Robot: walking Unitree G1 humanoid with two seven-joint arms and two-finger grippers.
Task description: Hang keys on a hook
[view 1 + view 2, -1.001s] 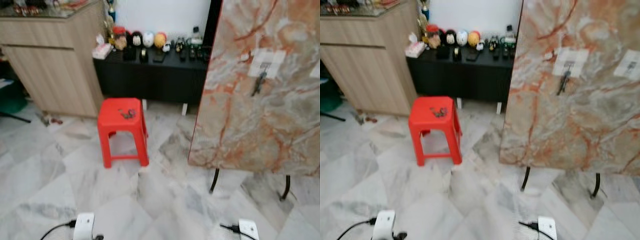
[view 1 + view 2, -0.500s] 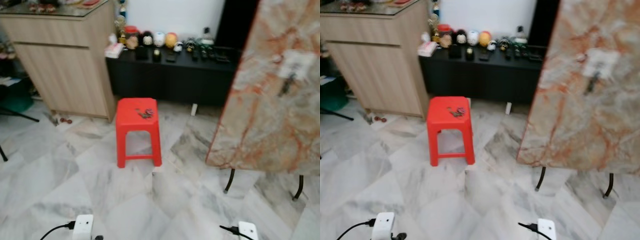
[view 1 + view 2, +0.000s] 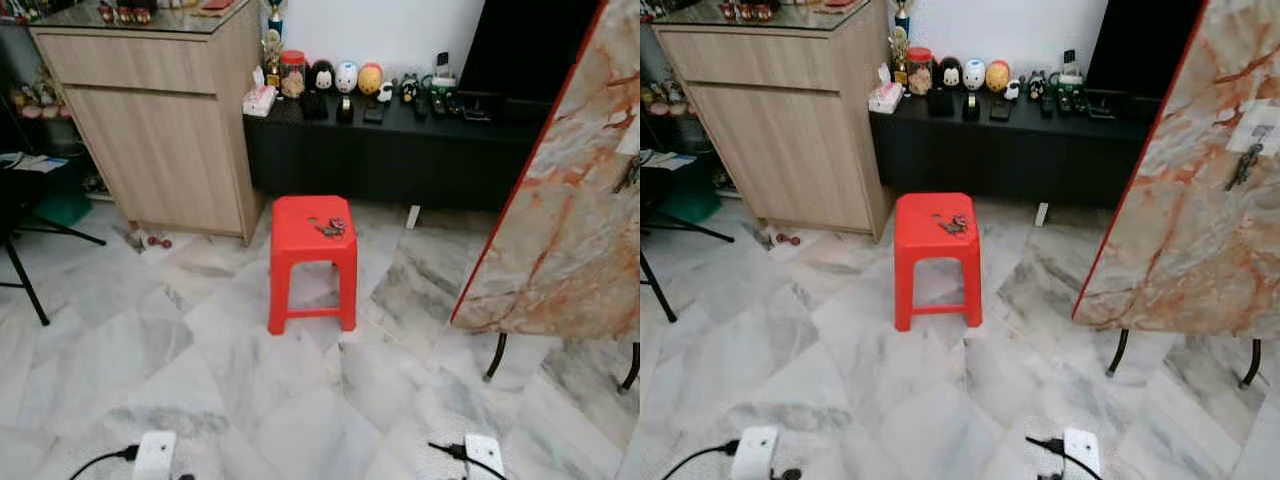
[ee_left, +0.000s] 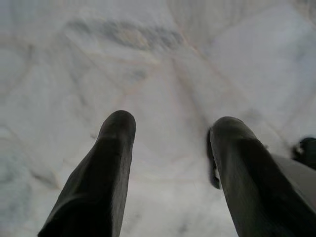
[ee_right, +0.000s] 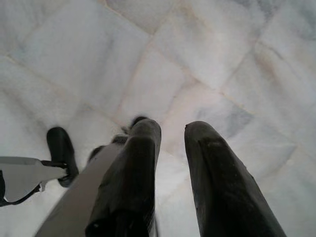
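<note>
A bunch of keys (image 3: 330, 227) lies on top of a red plastic stool (image 3: 312, 255) standing on the marble floor ahead of me. To the right stands a marble-patterned board (image 3: 1185, 230) on black legs. High on it is a white hook plate (image 3: 1260, 125) with a dark key (image 3: 1243, 166) hanging from it. Both arms hang low, far from the stool. My left gripper (image 4: 170, 123) is open over bare floor, its fingers wide apart. My right gripper (image 5: 173, 129) is open with a narrow gap and holds nothing.
A wooden cabinet (image 3: 165, 130) stands at the left, with a low black console (image 3: 390, 150) carrying small figurines behind the stool. A black stand leg (image 3: 25, 280) is at the far left. Open floor lies between me and the stool.
The camera has swung left: the stool now sits nearer the middle and the board has slid to the right edge. The keys and stool themselves have not moved.
</note>
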